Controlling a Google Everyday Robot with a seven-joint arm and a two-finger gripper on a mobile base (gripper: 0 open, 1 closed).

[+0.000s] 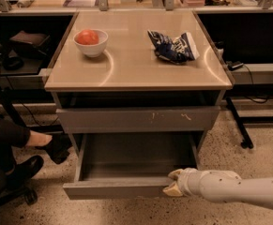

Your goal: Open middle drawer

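Observation:
The middle drawer (112,190) is pulled out from the grey cabinet, showing its shallow grey box interior (136,158), which holds nothing I can see. Its plain front is low in the view. Above it is a taller grey front with pale scratch marks (140,119), pushed in further. My gripper (171,183) comes in from the lower right on a white arm (239,191) and is at the right end of the middle drawer's front, touching or right against its top edge.
On the cabinet's tan top (136,64) stand a white bowl with a red fruit (90,41) and a crumpled blue chip bag (173,46). A seated person's legs and black shoes (42,146) are at the left. Desks with cables flank the cabinet.

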